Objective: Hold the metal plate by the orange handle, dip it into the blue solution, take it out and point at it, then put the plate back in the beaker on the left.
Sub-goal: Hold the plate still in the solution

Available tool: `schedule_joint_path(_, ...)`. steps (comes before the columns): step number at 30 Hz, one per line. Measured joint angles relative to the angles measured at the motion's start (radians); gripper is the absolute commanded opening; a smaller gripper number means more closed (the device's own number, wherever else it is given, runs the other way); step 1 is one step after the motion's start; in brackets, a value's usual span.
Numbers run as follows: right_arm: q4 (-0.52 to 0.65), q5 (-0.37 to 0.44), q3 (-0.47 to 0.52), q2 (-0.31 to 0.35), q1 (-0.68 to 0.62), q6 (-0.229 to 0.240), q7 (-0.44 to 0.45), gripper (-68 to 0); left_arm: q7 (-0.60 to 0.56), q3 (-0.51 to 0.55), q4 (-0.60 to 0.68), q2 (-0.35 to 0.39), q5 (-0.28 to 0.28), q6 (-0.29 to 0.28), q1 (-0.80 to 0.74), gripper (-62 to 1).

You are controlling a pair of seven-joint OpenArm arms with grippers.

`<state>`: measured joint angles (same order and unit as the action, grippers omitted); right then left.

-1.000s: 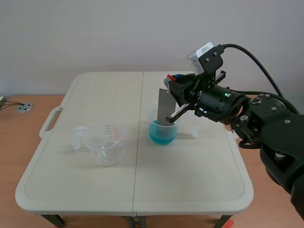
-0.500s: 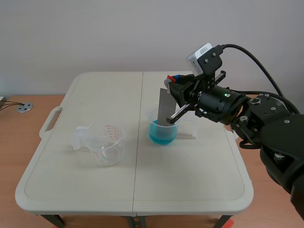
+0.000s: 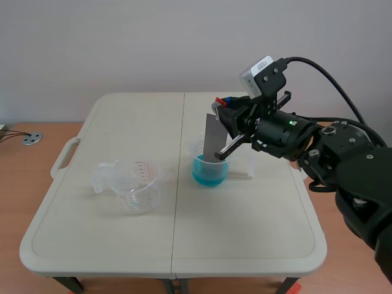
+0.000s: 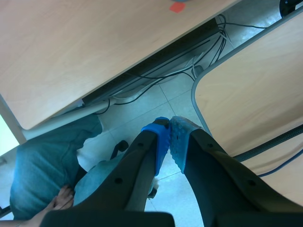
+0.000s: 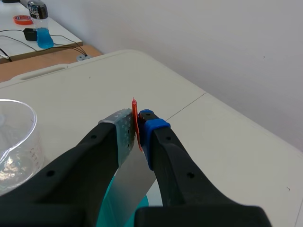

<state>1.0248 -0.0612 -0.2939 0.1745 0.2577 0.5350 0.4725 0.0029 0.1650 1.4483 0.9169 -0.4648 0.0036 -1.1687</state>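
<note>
My right gripper (image 3: pixel 222 101) is shut on the orange handle (image 5: pixel 136 124) of the metal plate (image 3: pixel 214 139). The grey plate hangs down with its lower end inside the beaker of blue solution (image 3: pixel 209 165) near the table's middle. In the right wrist view the plate (image 5: pixel 130 183) drops away beneath the fingers toward the teal liquid (image 5: pixel 105 208). An empty clear beaker (image 3: pixel 138 183) stands to the left on the table. My left gripper (image 4: pixel 169 124) is shut on nothing, hangs off the table and faces the floor; the scene view does not show it.
The white folding table (image 3: pixel 92 245) has a centre seam and a carry handle (image 3: pixel 64 157) at its left edge. A small bottle of blue liquid (image 5: pixel 43 26) and a tape roll (image 5: pixel 23 19) sit on a far desk. A person's legs (image 4: pixel 42 161) show under the left gripper.
</note>
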Motion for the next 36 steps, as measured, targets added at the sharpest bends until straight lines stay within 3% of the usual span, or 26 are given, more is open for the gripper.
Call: schedule_joint_path(36,0.006,-0.008,0.005,0.0,0.0,0.005,0.029,-66.0,0.0,0.0,0.0,0.0,0.0,0.0,0.0,-58.6)
